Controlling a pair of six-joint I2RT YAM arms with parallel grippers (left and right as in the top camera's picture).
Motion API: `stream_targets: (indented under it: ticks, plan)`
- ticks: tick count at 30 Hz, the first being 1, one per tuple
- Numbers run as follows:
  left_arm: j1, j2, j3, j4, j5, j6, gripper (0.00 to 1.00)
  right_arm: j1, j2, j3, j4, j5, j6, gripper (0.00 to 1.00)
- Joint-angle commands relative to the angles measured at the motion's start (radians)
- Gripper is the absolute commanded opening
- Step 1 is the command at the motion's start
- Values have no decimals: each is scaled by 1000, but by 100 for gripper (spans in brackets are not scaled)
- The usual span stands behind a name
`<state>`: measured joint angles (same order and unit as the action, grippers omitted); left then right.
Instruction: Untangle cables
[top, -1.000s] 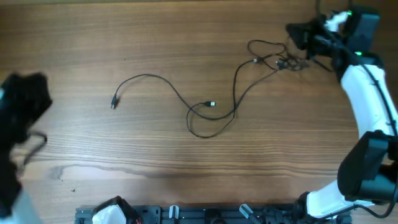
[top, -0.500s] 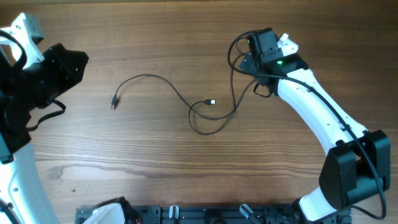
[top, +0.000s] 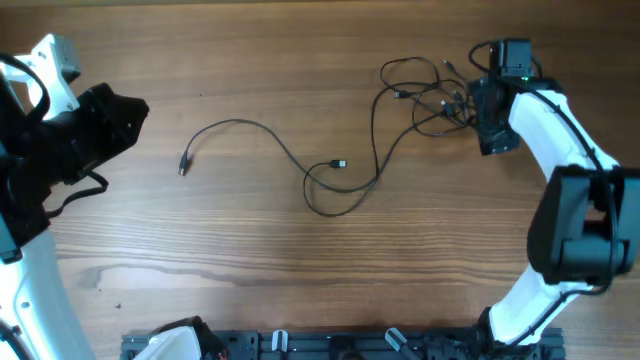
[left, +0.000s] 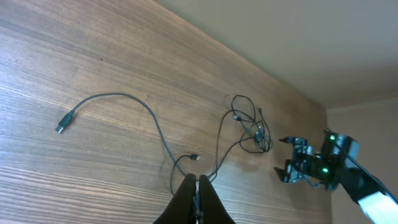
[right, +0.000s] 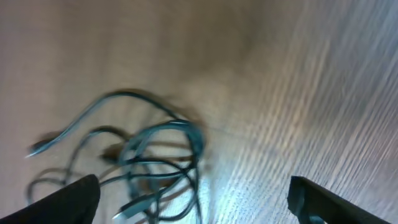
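Tabletop (top: 300, 260): wood grain running left to right, carrying all the cabling.
Right arm (top: 560, 120): white links and black joints, coming in from 4 o'clock and bending in toward 2 o'clock.
Left arm (top: 40, 150): mostly black from above, at the 9 o'clock edge, raised over the wood.
Long cable (top: 255, 128): thin and black, lying loose. It arcs from 9 o'clock toward the centre, makes one flat loop there, then climbs toward 1 o'clock.
Tangle (top: 430, 92): a knot of overlapping dark loops at 1 o'clock, where the long cable runs in. It holds several cables, though the right wrist view is blurred.
Right pincer (right: 193, 186): fingers spread wide apart with nothing between them. It sits just at the 3 o'clock side of the tangle and seems not to touch it.
Left pincer (left: 197, 182): fingers pressed together, gripping nothing, well apart from every cable.
USB plug (top: 183, 166): the long cable's free end, at 9 o'clock from the loop.
Small plug (top: 341, 165): a lighter connector tip lying at the 12 o'clock edge of the centre loop.
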<state>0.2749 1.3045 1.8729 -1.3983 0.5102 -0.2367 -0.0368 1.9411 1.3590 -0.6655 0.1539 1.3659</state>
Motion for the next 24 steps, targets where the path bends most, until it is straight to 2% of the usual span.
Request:
stream_targets:
  ticks: [1, 4, 7, 8, 9, 10, 13, 14, 15, 16, 17, 19, 21, 22, 24]
  plan:
    - [-5, -5, 5, -20, -32, 50, 4, 4, 35, 7, -32, -129, 328, 100]
    - [-5, -5, 5, -24, -36, 51, 4, 6, 36, 7, -119, -156, 542, 100]
    - [-5, -5, 5, -35, -36, 61, 4, 4, 48, 7, -118, -135, 552, 97]
    - [-5, -5, 5, -37, -36, 66, 4, 3, 62, 7, -113, -129, 552, 92]
    - [-5, -5, 5, -39, -36, 66, 4, 3, 70, 7, -105, -126, 542, 82]
    - [-5, -5, 5, -41, -36, 66, 4, 4, 81, 7, -93, -122, 525, 66]
    - [-5, -5, 5, -56, -36, 66, 4, 3, 97, 7, -42, -120, 492, 63]
    - [-5, -5, 5, -62, -36, 66, 4, 3, 97, 7, -34, -111, 492, 49]
    - [-5, -5, 5, -65, -36, 66, 4, 3, 97, 7, -29, -106, 492, 15]
    - [-5, -5, 5, -69, -36, 66, 4, 3, 97, 7, -29, -108, 488, 4]
    - [-5, -5, 5, -72, -36, 66, 4, 3, 97, 7, -3, -131, 378, 4]
    - [-5, -5, 5, -72, -36, 66, 4, 3, 87, 7, 152, -290, -129, 4]
    - [-5, -5, 5, -72, -36, 70, 4, 11, 39, 8, 380, -634, -567, 4]
    - [-5, -2, 5, -72, -37, 74, 4, 18, -7, 8, 420, -732, -688, 4]
    - [-5, 20, 5, -72, -36, 74, 4, 40, -132, 8, 395, -806, -868, 4]
